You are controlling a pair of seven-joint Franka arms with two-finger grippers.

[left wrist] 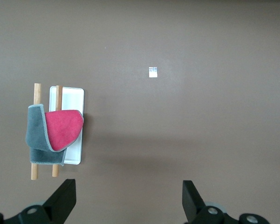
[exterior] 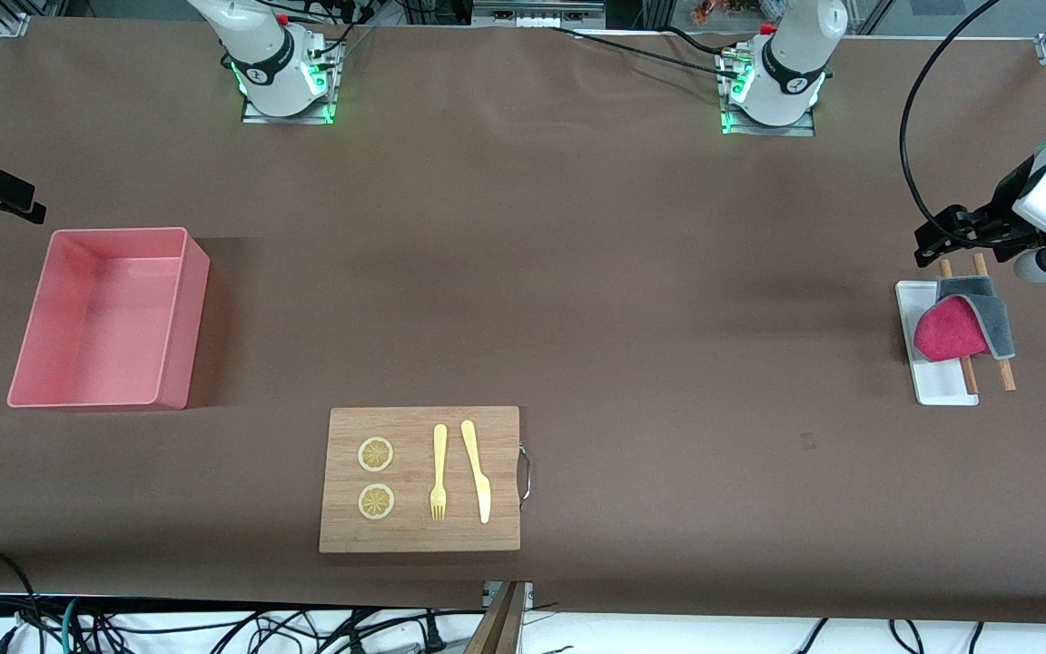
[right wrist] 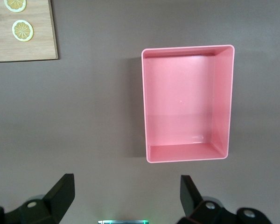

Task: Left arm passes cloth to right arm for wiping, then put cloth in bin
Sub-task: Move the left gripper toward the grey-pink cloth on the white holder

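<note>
Cloth (exterior: 952, 333) on tray (exterior: 939, 384); bin (exterior: 169, 376) bare.

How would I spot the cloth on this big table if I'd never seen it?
Go to the left arm's end of the brown table, where a small white tray lies. The cloth is draped over two wooden sticks on that tray. It is the only soft thing there, folded to show pink on one face and grey on the other.

A brown surface (exterior: 577, 272) fills nearly the whole front view, evenly lit with soft shadows, metal frame rails (exterior: 5, 18) running along its edge by the bases, and a white floor (exterior: 714, 636) strewn with black cables (exterior: 214, 627) showing at the edge nearest the camera.
</note>
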